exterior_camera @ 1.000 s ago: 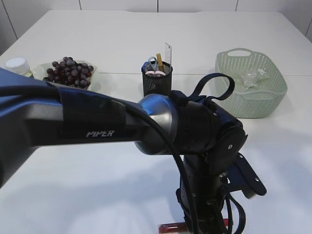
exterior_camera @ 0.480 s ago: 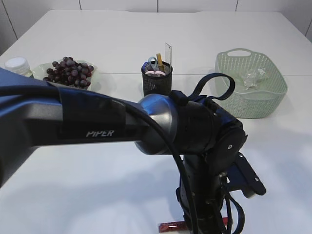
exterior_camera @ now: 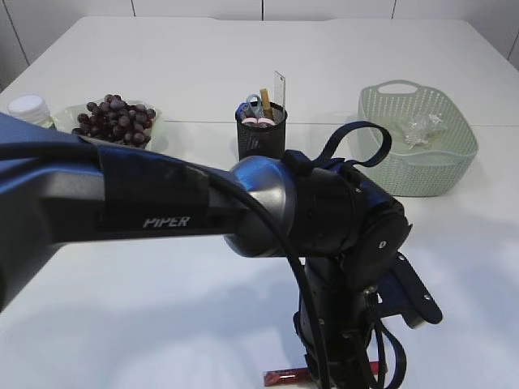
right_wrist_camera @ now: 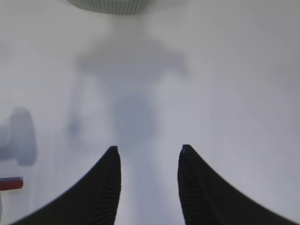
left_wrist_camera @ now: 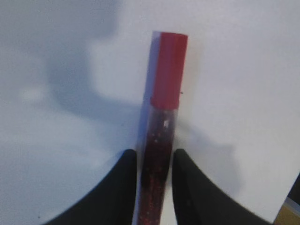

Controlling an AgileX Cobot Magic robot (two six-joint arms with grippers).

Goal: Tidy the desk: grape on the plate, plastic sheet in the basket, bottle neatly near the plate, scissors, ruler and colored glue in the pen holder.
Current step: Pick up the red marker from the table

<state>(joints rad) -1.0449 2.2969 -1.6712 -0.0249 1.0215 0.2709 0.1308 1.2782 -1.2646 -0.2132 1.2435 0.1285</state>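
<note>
Colored glue (left_wrist_camera: 164,131), a red-capped tube of dark red glitter, lies flat on the white bench (exterior_camera: 162,308) at the near edge, straddled by the left claw (left_wrist_camera: 153,187). The two black fingers (left_wrist_camera: 123,187) stand on either side of the tube's body, just beside it or touching; whether they already pinch it cannot be told from the wrist view. The grip is set on the upper barrel, not far below the cap, a hold that would likely let the tube be tipped upright for the pen holder (exterior_camera: 261,134).

From the exterior view the left arm (exterior_camera: 162,203) fills the foreground and hides most of the tube; only a red sliver shows beneath it. The right claw (right_wrist_camera: 147,187) hangs spread and empty over bare bench, apparently kept out of the way.

Farther back, the pen holder already carries the scissors (exterior_camera: 253,105) and the ruler (exterior_camera: 279,87), with other small items too small to name. Grapes (exterior_camera: 113,120) sit heaped on the plate (exterior_camera: 66,117) at left, the white-capped bottle (exterior_camera: 29,107) just beside it. The plastic sheet (exterior_camera: 422,128) rests inside the green basket (exterior_camera: 418,166) at right. By that reckoning this tube looks like the last item still out.
</note>
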